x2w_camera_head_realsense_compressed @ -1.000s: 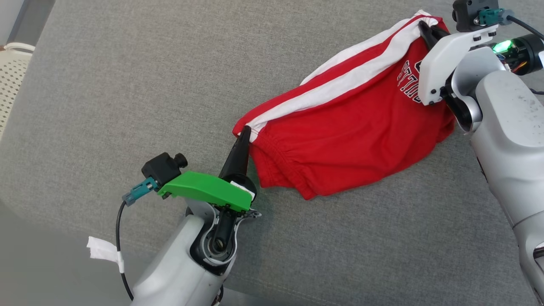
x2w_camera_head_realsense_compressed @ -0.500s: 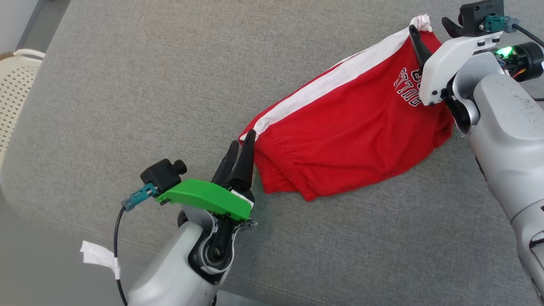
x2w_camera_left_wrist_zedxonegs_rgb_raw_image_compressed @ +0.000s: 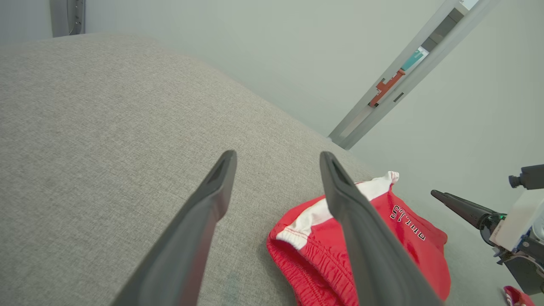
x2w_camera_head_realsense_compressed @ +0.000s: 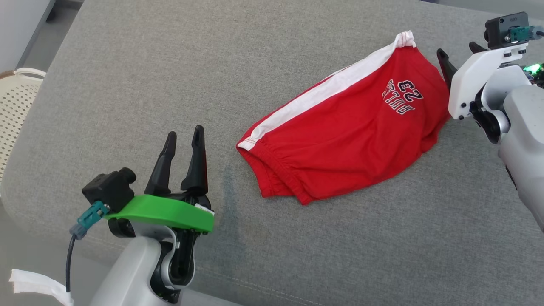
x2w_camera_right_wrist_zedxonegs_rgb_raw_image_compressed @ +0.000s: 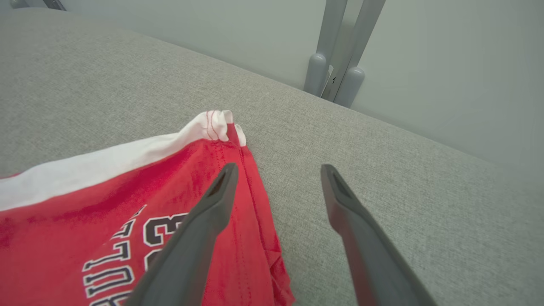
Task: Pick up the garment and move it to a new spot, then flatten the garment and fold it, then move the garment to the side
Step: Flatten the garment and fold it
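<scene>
Red shorts [x2w_camera_head_realsense_compressed: 348, 131] with a white side stripe and a "BULLS 23" print lie folded and slack on the grey cushion [x2w_camera_head_realsense_compressed: 170, 63]. My left gripper [x2w_camera_head_realsense_compressed: 185, 135] stands open, off to the left of the waistband end, touching nothing. At the far right my right gripper [x2w_camera_head_realsense_compressed: 444, 59] is partly hidden by its white mount. In the right wrist view this gripper [x2w_camera_right_wrist_zedxonegs_rgb_raw_image_compressed: 276, 170] is open just beyond the shorts [x2w_camera_right_wrist_zedxonegs_rgb_raw_image_compressed: 127, 212], one finger over the red hem. The left wrist view has the left gripper [x2w_camera_left_wrist_zedxonegs_rgb_raw_image_compressed: 278, 157] open, with the shorts [x2w_camera_left_wrist_zedxonegs_rgb_raw_image_compressed: 382, 238] behind its right finger.
A cream perforated basket [x2w_camera_head_realsense_compressed: 15, 97] stands at the left past the cushion's edge. A white tape tag [x2w_camera_head_realsense_compressed: 29, 284] hangs off my left arm's cable. Bare cushion spreads around the shorts on all sides. Grey posts [x2w_camera_right_wrist_zedxonegs_rgb_raw_image_compressed: 335, 46] rise behind the cushion.
Both grippers have let go of the shorts and opened. The left one pulled back to the lower left, the right one drew off to the right. The shorts dropped flat; the camera shifted.
</scene>
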`<state>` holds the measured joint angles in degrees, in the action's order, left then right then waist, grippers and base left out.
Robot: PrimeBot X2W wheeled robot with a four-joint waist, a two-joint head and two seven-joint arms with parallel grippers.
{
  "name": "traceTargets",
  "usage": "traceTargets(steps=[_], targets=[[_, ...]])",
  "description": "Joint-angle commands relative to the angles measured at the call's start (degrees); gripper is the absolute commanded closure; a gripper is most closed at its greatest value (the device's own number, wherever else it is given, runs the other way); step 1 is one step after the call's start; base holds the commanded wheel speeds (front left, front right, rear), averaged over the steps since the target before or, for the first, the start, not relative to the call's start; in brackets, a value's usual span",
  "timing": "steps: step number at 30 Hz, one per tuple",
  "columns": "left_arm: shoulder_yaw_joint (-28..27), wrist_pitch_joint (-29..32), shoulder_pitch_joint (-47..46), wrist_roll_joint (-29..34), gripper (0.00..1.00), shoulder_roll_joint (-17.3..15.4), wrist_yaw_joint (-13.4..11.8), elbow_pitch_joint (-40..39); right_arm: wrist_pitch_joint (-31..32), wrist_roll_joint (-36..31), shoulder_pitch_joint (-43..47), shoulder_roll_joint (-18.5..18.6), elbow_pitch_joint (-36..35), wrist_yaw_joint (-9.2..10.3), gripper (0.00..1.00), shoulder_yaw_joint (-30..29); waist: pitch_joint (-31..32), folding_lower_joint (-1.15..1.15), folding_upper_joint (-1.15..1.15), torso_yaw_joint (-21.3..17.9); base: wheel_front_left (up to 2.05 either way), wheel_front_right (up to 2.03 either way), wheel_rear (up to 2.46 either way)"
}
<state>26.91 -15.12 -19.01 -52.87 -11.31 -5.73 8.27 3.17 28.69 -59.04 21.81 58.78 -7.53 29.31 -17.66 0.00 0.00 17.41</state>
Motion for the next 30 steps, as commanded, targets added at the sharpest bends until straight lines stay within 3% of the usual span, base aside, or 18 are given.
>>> traceTargets(steps=[1, 14, 15, 16, 18, 19, 30], targets=[[-0.52, 0.01, 1.02, 1.2, 0.0, 0.21, -0.39, -0.7, 0.79, 0.96, 0.62, 0.35, 0.32, 0.09, 0.0, 0.45, -0.56, 0.0, 0.0, 0.63, 0.0, 0.0, 0.0], [-4.32, 0.0, 4.05, 4.53, 0.0, 0.51, -0.65, -3.6, 12.25, 7.49, 4.71, 0.78, 2.45, 0.04, 0.0, 5.04, -1.35, 0.0, 0.0, 3.02, 0.0, 0.0, 0.0], [-4.52, 0.0, 4.25, 4.63, 0.0, 0.46, -0.68, -3.66, 12.85, 7.89, 5.03, 0.95, 1.97, 0.04, 0.2, 5.56, -1.24, 0.0, 0.0, 2.97, 0.0, 0.0, 0.0], [-4.7, 0.0, 4.44, 4.75, 0.0, 0.41, -0.71, -3.69, 13.34, 8.39, 5.34, 1.21, 1.46, 0.04, 0.54, 6.13, -1.12, 0.0, 0.0, 2.89, 0.0, 0.0, 0.0], [-5.03, 0.0, 4.48, 4.89, 0.0, 0.37, -0.78, -3.91, 14.15, 9.0, 5.73, 1.62, 0.55, 0.05, 0.96, 7.17, -0.95, 0.0, 0.0, 2.67, 0.0, 0.0, 0.0], [-5.16, 0.0, 4.48, 4.94, 0.0, 0.38, -0.83, -3.98, 14.04, 9.2, 5.78, 1.79, 0.17, 0.05, 1.0, 7.51, -0.87, 0.0, 0.0, 2.51, 0.0, 0.0, 0.0], [-4.92, 0.26, 3.94, 6.15, 0.0, -0.91, -0.92, -3.95, 3.95, 13.03, 7.28, 0.1, -2.79, 0.07, 1.0, 6.29, 1.59, 0.0, 0.0, -2.7, 0.0, 0.0, 0.0]])
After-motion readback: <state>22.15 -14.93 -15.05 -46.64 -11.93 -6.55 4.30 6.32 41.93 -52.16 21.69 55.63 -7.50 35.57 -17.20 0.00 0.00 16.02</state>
